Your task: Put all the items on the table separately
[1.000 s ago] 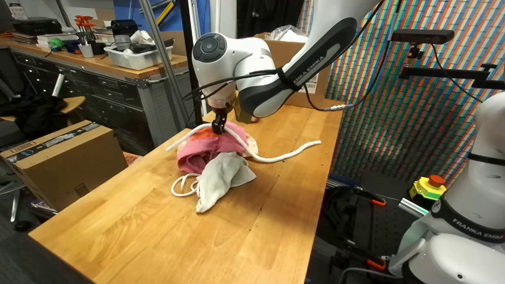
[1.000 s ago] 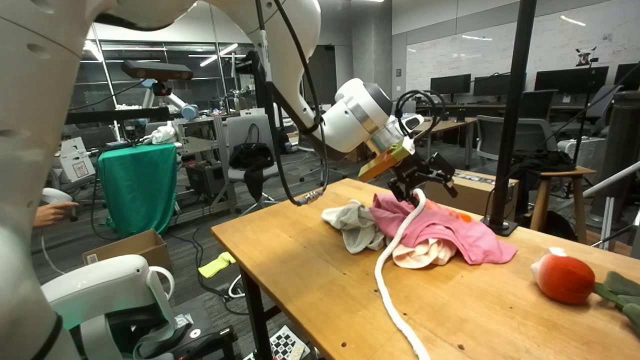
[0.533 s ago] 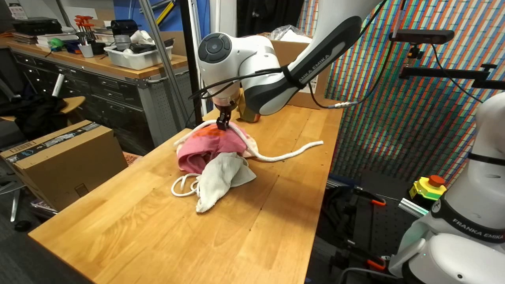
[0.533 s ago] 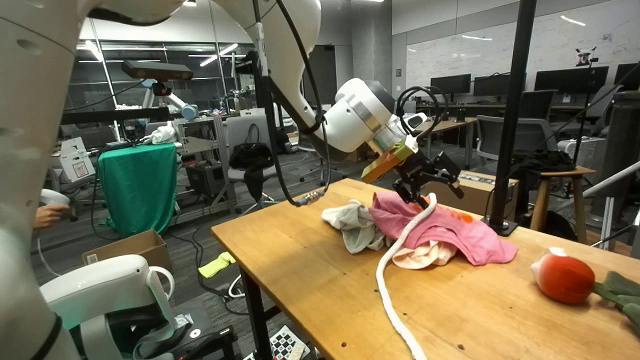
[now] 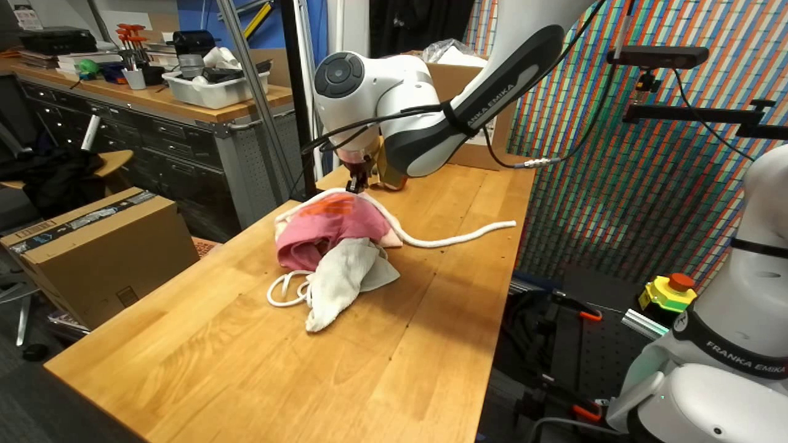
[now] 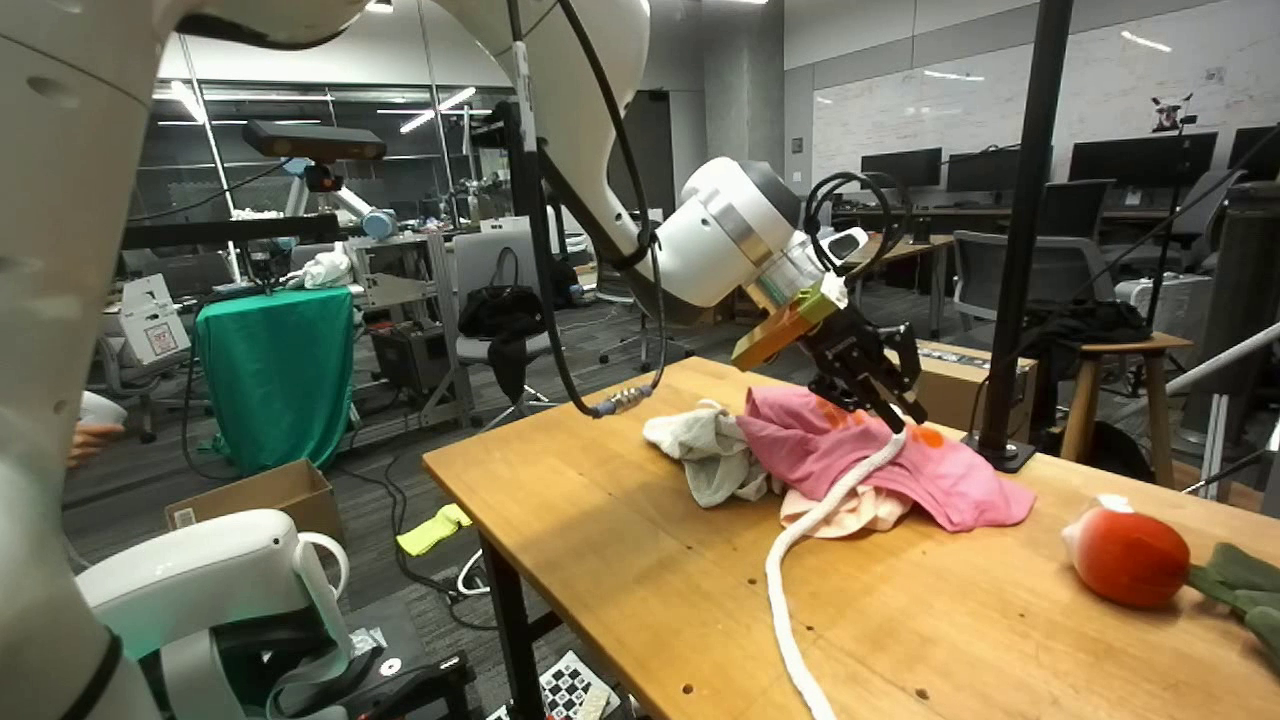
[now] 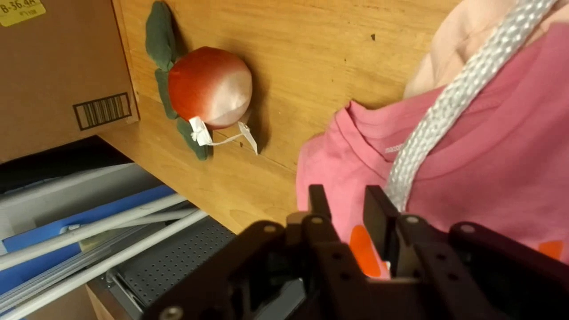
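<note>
Claw [image 7: 347, 200] narrowed to partial gap, nothing visibly gripped | white rope [image 7: 444, 118] shifted

The table [image 5: 246, 363] looks bright and warm in both exterior views, with soft shadows on it. The floor [image 5: 37, 403] at eight o'clock in an exterior view is dark. At two o'clock in an exterior view, the whiteboard [image 6: 1050, 110] has shiny white streaks, and light strips [image 6: 440, 110] glow at eleven o'clock. In the wrist view, the toy [image 7: 206, 84] has a soft shadow at its three o'clock; the gripper [image 7: 346, 195] looks dark and fuzzy.
</note>
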`<state>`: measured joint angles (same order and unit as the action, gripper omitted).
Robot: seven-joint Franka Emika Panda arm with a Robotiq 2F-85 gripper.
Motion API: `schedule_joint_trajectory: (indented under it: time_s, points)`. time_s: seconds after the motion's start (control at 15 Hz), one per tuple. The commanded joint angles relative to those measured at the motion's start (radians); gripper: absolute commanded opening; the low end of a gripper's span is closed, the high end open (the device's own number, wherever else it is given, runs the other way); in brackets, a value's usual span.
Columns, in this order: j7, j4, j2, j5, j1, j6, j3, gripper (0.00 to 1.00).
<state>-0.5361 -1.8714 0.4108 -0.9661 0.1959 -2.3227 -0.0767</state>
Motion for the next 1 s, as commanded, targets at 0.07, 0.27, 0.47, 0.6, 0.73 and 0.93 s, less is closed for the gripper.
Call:
schedule_joint_trajectory:
  time_s: [0.07,0.27,0.47,0.6,0.73,0.93]
  points:
    - [-0.019,-0.02,-0.026,-0.022,-0.027,0.028,0.003,0.03]
    - [-0.015,-0.022,-0.022,-0.008,-0.047,0.05,0.004,0.06]
    - [-0.008,-0.018,-0.012,0.017,-0.063,0.055,0.013,0.37]
    - [-0.006,-0.013,-0.004,0.034,-0.067,0.056,0.016,0.53]
    - [0.004,-0.005,0.007,0.061,-0.071,0.06,0.02,0.67]
    - [0.012,0.006,0.018,0.112,-0.071,0.061,0.023,0.89]
